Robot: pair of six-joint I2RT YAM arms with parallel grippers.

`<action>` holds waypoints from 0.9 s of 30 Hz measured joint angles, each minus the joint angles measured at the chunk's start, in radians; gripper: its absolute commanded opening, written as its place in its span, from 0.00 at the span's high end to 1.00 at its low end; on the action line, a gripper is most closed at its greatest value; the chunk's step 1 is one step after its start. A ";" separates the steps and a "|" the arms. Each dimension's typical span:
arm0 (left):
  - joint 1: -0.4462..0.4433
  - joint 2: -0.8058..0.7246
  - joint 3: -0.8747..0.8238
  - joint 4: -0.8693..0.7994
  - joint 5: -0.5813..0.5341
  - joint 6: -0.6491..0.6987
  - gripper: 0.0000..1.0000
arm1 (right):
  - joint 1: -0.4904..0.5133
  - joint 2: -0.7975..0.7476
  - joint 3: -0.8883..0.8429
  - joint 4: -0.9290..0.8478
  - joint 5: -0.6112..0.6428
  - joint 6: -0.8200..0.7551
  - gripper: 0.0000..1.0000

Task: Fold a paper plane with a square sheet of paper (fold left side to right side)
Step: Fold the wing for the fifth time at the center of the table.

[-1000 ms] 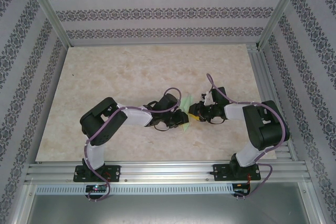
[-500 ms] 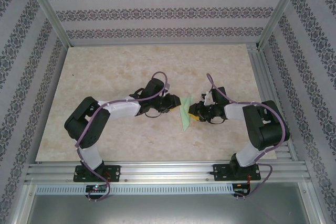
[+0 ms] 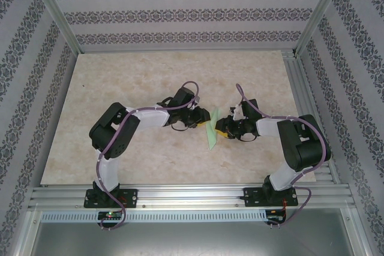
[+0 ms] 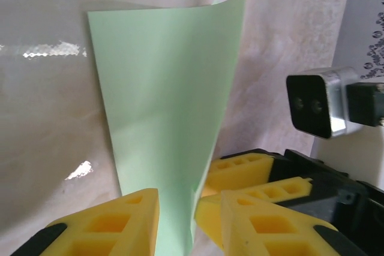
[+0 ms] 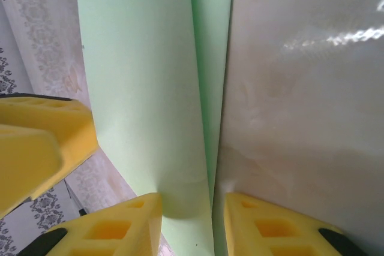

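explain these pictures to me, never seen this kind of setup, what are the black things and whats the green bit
These are two robot arms bolted to the near edge of a marble-patterned table. The wide picture comes from a fixed camera above and behind them: the left arm on the left, the right arm on the right. The other two come from small cameras on each wrist, looking along its own yellow fingers. Between the arms is a sheet of pale green paper, folded into a narrow wedge for a paper plane. The left end effector and the right end effector each have their fingers apart with the paper running between them; whether either pinches it, I cannot tell.
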 measured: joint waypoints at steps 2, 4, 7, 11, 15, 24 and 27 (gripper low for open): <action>0.000 0.014 0.009 -0.006 0.001 0.002 0.66 | 0.000 0.000 0.000 0.000 0.000 0.000 0.67; -0.001 0.025 0.019 -0.010 0.005 0.003 0.66 | 0.000 0.000 0.000 0.000 0.000 0.000 0.67; -0.001 0.034 0.032 -0.011 0.011 0.003 0.66 | 0.000 0.000 0.000 0.000 0.000 0.000 0.67; -0.002 0.040 0.050 -0.011 0.019 0.003 0.67 | 0.000 0.000 0.001 -0.002 0.000 0.000 0.66; -0.002 0.061 0.065 -0.010 0.026 0.002 0.72 | 0.000 0.000 0.002 -0.004 0.000 -0.003 0.67; -0.002 0.097 0.074 -0.010 0.038 0.002 0.81 | 0.000 0.002 0.006 -0.012 0.000 -0.004 0.67; -0.002 0.097 0.074 -0.010 0.045 0.002 0.85 | 0.000 0.003 0.010 -0.017 0.000 -0.004 0.67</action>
